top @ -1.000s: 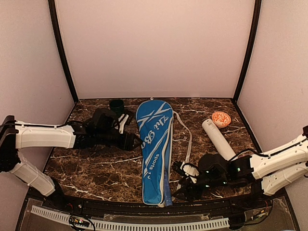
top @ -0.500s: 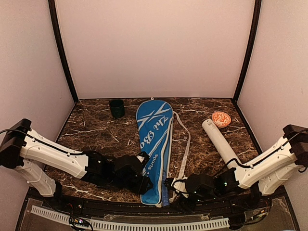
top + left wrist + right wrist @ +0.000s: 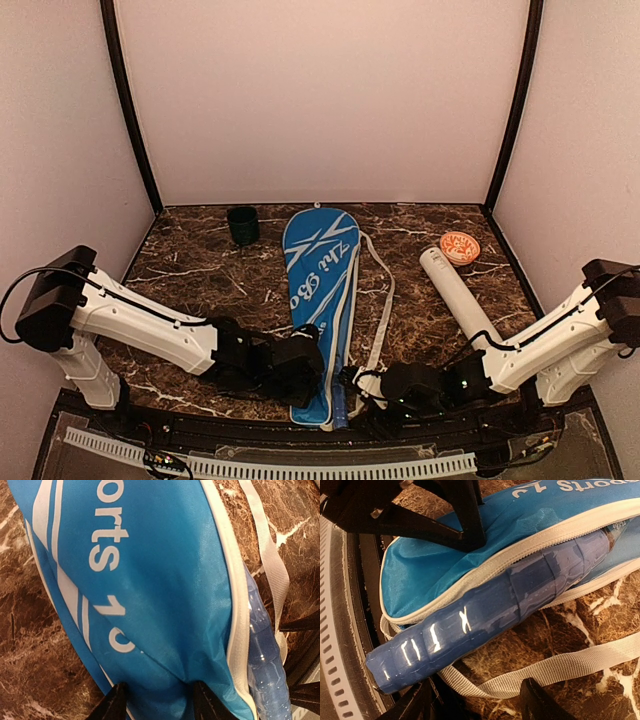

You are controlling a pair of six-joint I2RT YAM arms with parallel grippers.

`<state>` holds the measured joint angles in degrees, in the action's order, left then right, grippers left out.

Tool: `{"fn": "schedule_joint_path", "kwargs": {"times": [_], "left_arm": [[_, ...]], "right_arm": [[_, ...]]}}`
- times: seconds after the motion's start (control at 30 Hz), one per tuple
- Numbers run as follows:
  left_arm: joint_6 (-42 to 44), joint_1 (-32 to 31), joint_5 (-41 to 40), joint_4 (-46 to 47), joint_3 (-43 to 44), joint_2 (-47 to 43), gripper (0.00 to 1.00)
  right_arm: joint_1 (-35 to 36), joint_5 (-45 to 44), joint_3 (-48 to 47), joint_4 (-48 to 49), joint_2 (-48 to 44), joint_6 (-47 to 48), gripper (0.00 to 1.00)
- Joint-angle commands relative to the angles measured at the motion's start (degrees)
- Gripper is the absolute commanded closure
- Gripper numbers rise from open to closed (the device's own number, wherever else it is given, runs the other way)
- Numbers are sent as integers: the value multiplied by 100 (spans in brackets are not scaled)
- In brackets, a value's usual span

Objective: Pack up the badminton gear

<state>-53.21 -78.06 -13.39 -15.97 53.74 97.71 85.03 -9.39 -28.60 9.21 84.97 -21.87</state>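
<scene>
1. The cup (image 3: 242, 224) stands far beyond the left pincer (image 3: 160, 703), at the back of the table (image 3: 190, 270).
2. The left pincer is down low on the near end of the bag (image 3: 165, 605). Its two fingers (image 3: 114, 706) are spread apart. They sit on the blue cloth, and a fold of cloth bunches up between them.
3. The bag lies flat and runs away from the left pincer to the back wall. White letters show just ahead of the fingers.
4. A blue racket handle (image 3: 267, 675) sticks out of the bag's open zip edge, just right of the left pincer.
5. The right pincer (image 3: 477, 703) is low at the near edge and faces the left pincer. Its fingers are spread and pinch nothing. The handle's end lies just ahead of it. The grey strap (image 3: 555, 667) lies on the table close in front.
6. The tube (image 3: 455, 290) lies behind the right pincer, off to its right.
7. An orange lid (image 3: 460, 247) sits just beside the tube's far end, well away from both pincers.
</scene>
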Motion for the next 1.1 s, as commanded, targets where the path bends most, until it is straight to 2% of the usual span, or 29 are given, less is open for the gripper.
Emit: {"fn": "schedule_joint_path", "kwargs": {"times": [0.0, 0.2, 0.4, 0.5, 0.77, 1.07], "left_arm": [[44, -49, 100, -541, 9, 276, 52], [129, -60, 220, -632, -60, 430, 45], [200, -54, 363, -419, -225, 373, 59], [276, -58, 329, -478, -144, 409, 60], [304, -53, 354, -444, -135, 448, 62], [355, -55, 351, -442, -131, 486, 64]], "right_arm": [[48, -181, -168, 87, -19, -90, 39], [48, -251, -283, 30, 72, -98, 41], [48, -389, -390, 32, 176, -77, 45], [48, -370, -505, -42, 315, -55, 45], [469, -36, -76, 88, 73, -65, 35], [541, -126, -592, -26, 394, 313, 38]]}}
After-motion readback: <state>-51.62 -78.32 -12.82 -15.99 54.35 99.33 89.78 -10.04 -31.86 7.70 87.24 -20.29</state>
